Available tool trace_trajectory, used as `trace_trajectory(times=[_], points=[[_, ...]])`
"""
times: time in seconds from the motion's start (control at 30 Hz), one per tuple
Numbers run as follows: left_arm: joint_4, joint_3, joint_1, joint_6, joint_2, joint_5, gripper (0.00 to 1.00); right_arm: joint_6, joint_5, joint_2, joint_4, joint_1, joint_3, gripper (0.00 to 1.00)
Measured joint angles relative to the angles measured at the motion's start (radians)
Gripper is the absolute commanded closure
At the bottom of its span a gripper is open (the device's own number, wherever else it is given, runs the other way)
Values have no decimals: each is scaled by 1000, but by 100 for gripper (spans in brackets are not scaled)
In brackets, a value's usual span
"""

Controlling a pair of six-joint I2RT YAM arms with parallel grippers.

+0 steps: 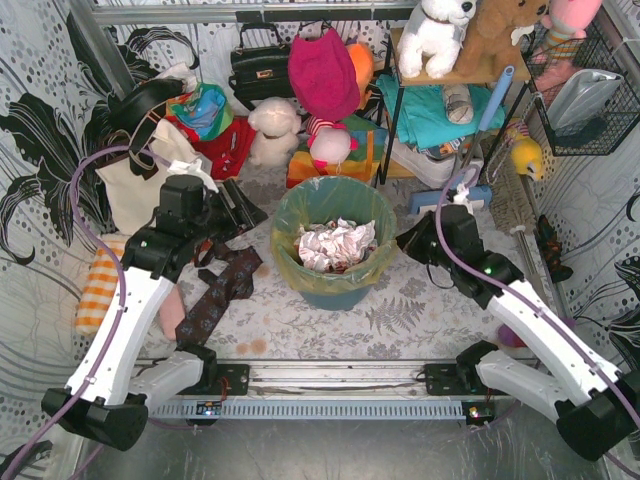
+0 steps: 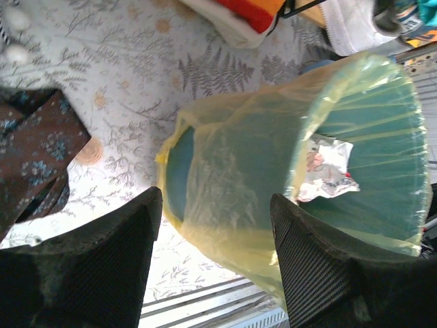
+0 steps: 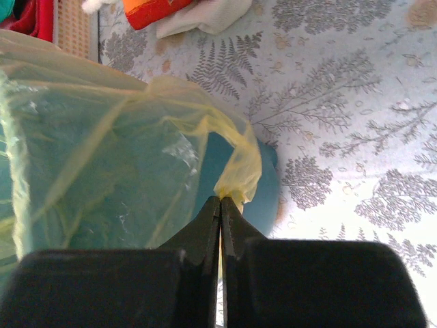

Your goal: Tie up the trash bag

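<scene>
The trash bag (image 1: pixel 289 262) is thin yellow plastic lining a teal bucket (image 1: pixel 335 296) mid-table, its edge folded over the rim. Crumpled white-and-red paper (image 1: pixel 336 244) lies inside. My left gripper (image 1: pixel 250 213) is left of the bucket. In the left wrist view the gripper (image 2: pixel 215 208) is open, with the draped trash bag (image 2: pixel 232 178) just beyond its fingertips (image 2: pixel 147 205) and untouched. My right gripper (image 1: pixel 402 240) is at the bucket's right side. In the right wrist view this gripper (image 3: pixel 220 199) is shut on a gathered yellow fold of the trash bag (image 3: pixel 239 160).
A brown patterned cloth (image 1: pixel 220 285) lies left of the bucket beside an orange checked towel (image 1: pixel 100 280). A cream tote (image 1: pixel 135 185), stuffed toys (image 1: pixel 275 130) and a shelf rack (image 1: pixel 440 110) crowd the back. A metal rail (image 1: pixel 330 378) runs along the near edge.
</scene>
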Motion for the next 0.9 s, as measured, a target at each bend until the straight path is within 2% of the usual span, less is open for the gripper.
trace_trajectory(times=[0.27,0.47,0.77,0.9], points=[[17,-219,0,-130,-100,-57,29,-47,-158,145,71,-97,48,100],[87,-386,0,-218,-115,-19,37,-75,-219,196,84,-131,95,100],[372,-606,-1,-309,-59,150,39,-86,-250,198,92,-133,107,100],[467,-650,-6,-332,-4,196,43,-86,-252,198,92,-133,107,100]])
